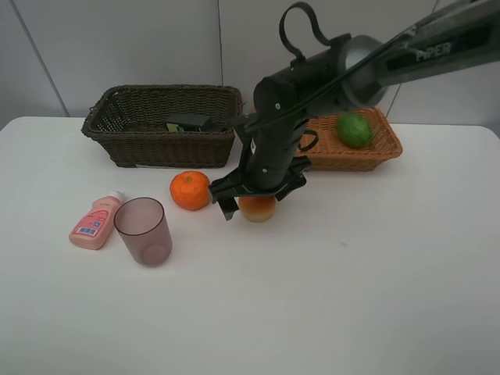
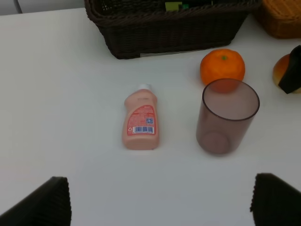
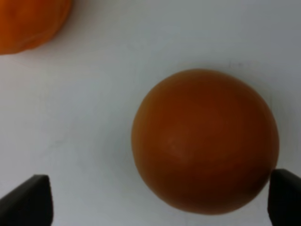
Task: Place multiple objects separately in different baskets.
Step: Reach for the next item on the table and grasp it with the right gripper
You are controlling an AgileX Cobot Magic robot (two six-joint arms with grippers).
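The right gripper (image 1: 256, 200) hangs low over the peach-like fruit (image 1: 258, 211), jaws spread wide with the fruit between them on the table (image 1: 351, 297). The mandarin (image 1: 191, 190) sits just beside it. Beyond it, the lime (image 1: 355, 130) lies in the light basket (image 1: 344, 160). The left gripper (image 2: 162, 200) is wide open and empty, with the pink bottle (image 2: 140, 122) lying flat and the cup (image 2: 226, 115) upright ahead of it.

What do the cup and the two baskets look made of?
Cup: likely plastic, translucent mauve, smooth; the mandarin shows through its wall. Dark brown basket and tan basket: woven wicker, matte; the weave strands show.
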